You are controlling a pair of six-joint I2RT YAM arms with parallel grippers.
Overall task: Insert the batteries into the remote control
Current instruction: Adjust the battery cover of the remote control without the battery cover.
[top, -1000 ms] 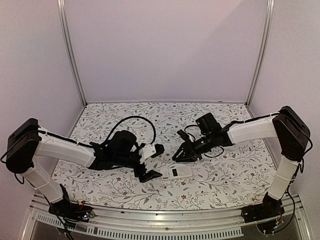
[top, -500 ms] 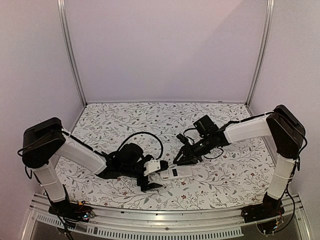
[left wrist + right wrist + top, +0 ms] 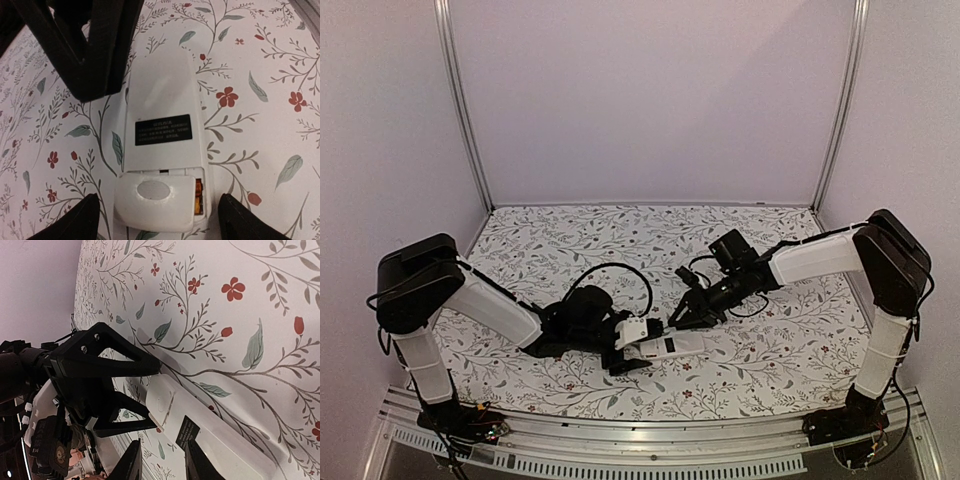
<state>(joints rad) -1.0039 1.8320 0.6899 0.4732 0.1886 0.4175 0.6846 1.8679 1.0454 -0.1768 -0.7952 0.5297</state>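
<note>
Remote [image 3: 160, 100] flat on bench [image 3: 270, 60], back up, lying between the two pincers. Left pincer [image 3: 160, 219] wide open, straddling one end of remote, a finger [image 3: 75, 222] either side, small gap both sides, no contact. Directly under that pincer: cover [image 3: 155, 200] over the battery bay, skewed, not seated; orange battery [image 3: 199, 195] peeking out along its right edge. Second battery visible beside it. Right pincer [image 3: 163, 460] at remote's opposite end, jaws narrowly parted, nothing between them; one fingertip [image 3: 197, 460] over remote's back, contact unclear. Judged: both batteries in, closing the cover left to do.

Handling: remote light, rigid, smooth plastic, likely to skate on bench if pushed from one end. Best hold across long side edges, mid-body beside label [image 3: 163, 129], clear of cover. Cover thin, light, stiff, catch probably fragile; press flat on dimple [image 3: 154, 190] and slide toward label, no prying. Battery small, round, prone to roll if knocked out.
</note>
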